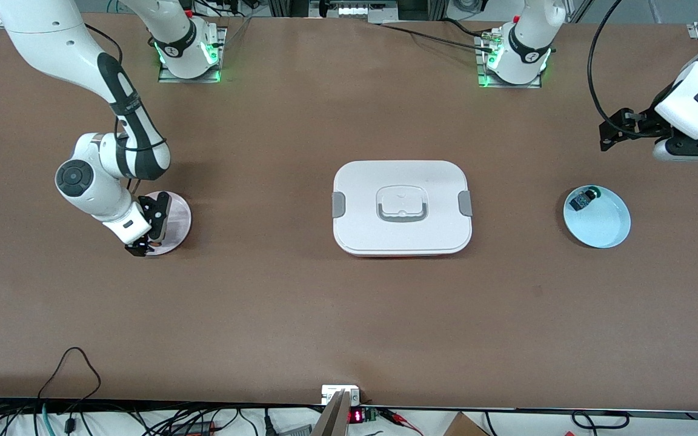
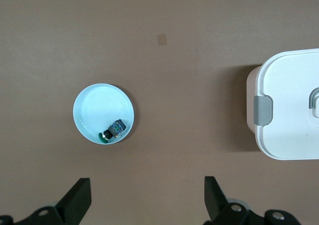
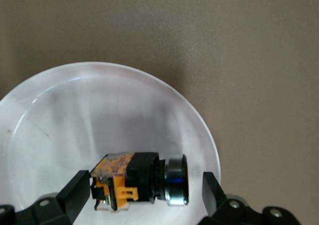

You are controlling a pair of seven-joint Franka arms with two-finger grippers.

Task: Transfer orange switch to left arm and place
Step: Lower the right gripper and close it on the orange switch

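The orange switch [image 3: 139, 180] lies on its side in a pale pink round plate [image 1: 176, 213] toward the right arm's end of the table; in the front view the hand hides it. My right gripper [image 1: 143, 247] is low over that plate, open, with its fingers [image 3: 79, 191] on either side of the switch and a gap at the button end. My left gripper [image 1: 606, 134] is open and empty, high over the table at the left arm's end. The white box [image 1: 402, 208] stands at mid-table between the two plates.
A light blue round plate [image 1: 597, 217] holds a small black part with a green cap [image 1: 582, 198] toward the left arm's end. The left wrist view shows this plate [image 2: 103, 113], its part [image 2: 113, 129] and the box's clipped end [image 2: 289, 110].
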